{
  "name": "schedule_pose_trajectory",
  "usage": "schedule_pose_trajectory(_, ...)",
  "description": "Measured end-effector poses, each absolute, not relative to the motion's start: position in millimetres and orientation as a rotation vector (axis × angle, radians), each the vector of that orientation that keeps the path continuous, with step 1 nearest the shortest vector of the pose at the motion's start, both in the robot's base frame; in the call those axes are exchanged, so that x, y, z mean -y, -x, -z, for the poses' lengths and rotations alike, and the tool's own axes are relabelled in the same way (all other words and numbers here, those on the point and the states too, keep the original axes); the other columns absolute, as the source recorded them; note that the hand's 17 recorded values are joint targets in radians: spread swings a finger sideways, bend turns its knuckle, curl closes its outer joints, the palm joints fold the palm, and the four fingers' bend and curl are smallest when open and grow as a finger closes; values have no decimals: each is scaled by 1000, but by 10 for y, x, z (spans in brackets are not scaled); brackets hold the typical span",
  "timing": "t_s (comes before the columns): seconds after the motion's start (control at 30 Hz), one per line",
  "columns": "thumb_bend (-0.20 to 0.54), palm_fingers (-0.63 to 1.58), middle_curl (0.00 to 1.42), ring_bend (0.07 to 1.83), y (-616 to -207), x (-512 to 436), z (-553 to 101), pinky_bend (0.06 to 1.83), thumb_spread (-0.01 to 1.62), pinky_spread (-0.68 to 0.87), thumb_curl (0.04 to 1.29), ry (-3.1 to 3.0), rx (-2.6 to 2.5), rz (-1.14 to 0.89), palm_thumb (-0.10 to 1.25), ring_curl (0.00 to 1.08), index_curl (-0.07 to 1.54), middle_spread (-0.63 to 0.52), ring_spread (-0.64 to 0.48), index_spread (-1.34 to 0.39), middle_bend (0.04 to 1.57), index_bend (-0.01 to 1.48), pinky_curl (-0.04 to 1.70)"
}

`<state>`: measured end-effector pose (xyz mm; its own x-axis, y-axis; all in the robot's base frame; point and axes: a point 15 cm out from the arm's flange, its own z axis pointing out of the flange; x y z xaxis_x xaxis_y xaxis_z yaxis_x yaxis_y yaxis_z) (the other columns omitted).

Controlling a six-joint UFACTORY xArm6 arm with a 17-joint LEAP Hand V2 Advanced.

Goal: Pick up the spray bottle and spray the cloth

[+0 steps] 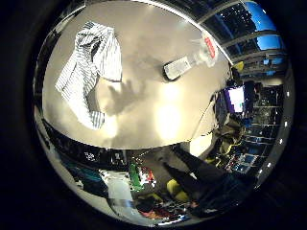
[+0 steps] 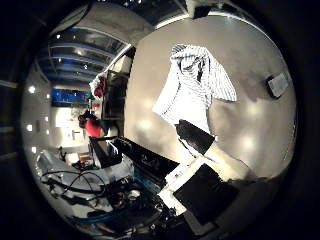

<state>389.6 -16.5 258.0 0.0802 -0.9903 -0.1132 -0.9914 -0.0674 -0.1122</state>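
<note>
The spray bottle (image 1: pixel 186 64) stands upright on the pale table (image 1: pixel 158 120), a clear body with a white label and a red part at its nozzle end. A white cloth with dark stripes (image 1: pixel 91 62) lies crumpled on the same table, a good way from the bottle. My right hand (image 2: pixel 202 165) hovers well above the table and touches neither. One white and black finger (image 2: pixel 194 138) reaches out straight over the cloth's edge. On the table between cloth and bottle falls the hand's shadow (image 1: pixel 122 96), with its fingers spread.
Beyond the table's edge the floor is crowded with coloured objects (image 1: pixel 144 187). A lit screen (image 1: pixel 235 98) stands on a desk near the bottle's side. Dark equipment (image 2: pixel 140 155) lines the table's edge beside the cloth.
</note>
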Motion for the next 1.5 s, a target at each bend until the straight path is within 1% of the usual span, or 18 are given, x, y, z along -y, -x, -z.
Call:
schedule_pose_trajectory(0.33, -33, 256, 333, 195, -3837, 788, -2919, 214, 1062, 368, 308, 1994, -2138, 103, 619, 222, 326, 3, 113, -365, 196, 169, 311)
schedule_pose_trajectory(0.6, -31, 209, 332, 221, -3828, 1258, -3090, 260, 1037, 362, 290, 1837, -2197, 144, 516, 241, 296, 19, 122, -328, 197, 155, 322)
schedule_pose_trajectory(0.93, -27, 207, 344, 242, -3763, 2007, -3212, 289, 1030, 365, 292, 1545, -2177, 137, 499, 254, 281, 27, 130, -307, 206, 154, 322)
schedule_pose_trajectory(1.5, -30, 135, 352, 304, -3468, 3089, -2580, 370, 1003, 364, 281, 1225, -2209, -26, 425, 267, 248, 48, 141, -260, 213, 141, 325)
